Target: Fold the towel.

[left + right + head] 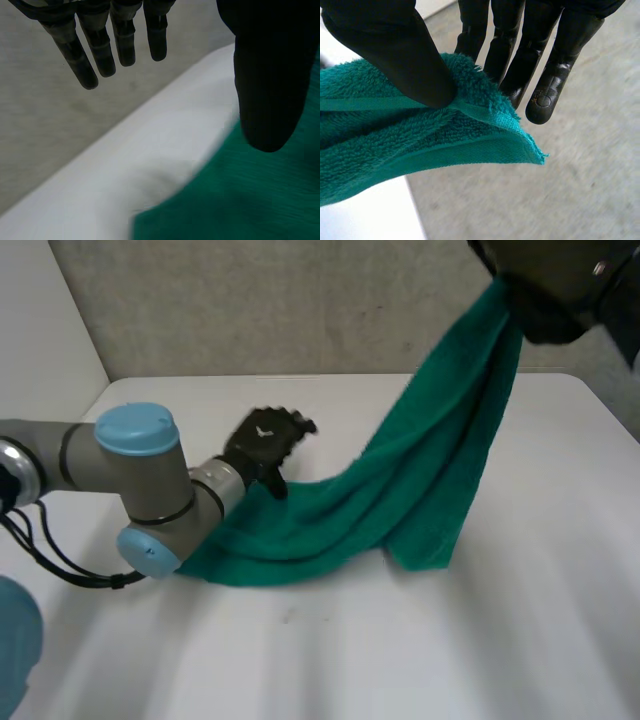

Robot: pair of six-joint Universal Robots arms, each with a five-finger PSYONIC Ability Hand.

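right hand (545,290): I'm pinching a towel (420,480) corner between thumb and fingers (549,87), holding it high
left hand (262,445): relaxed at the towel's low end on the bench (520,640), gripping nothing
risk: I'm only nipping the hem, so it could slip; the loose end could drag
room: lots of bare bench toward me, far edge close

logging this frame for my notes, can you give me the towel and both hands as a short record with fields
towel: green towel, one end lying on the table, the other end raised
right hand: right hand pinches a towel corner between thumb and fingers, high above the table
left hand: left hand open, fingers straight, at the far edge of the towel's low end
fold: not yet made
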